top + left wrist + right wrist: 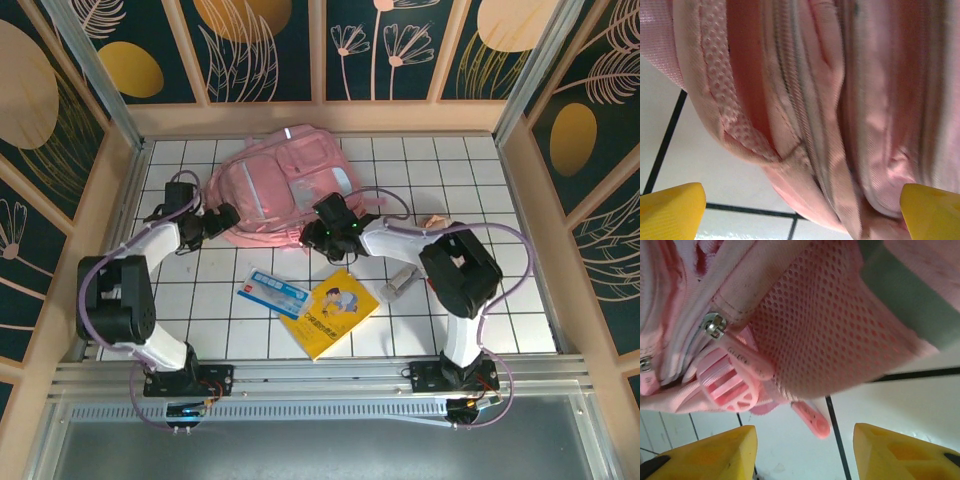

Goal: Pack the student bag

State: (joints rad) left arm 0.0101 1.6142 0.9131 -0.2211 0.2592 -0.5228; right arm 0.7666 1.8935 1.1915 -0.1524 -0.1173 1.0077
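bag (pixel 285 185): flat on the surface (pixel 480 200), far centre, near edge turned toward both arms
left fingers (pixel 228 222): spread wide, empty, at the bag's left edge, fabric just ahead
right fingers (pixel 320 224): apart, empty, at the bag's near-right edge
zip pull (pixel 727 382): just beyond the right fingers, left of their gap
nearer arm: right, probably needing a small leftward shift before pinching
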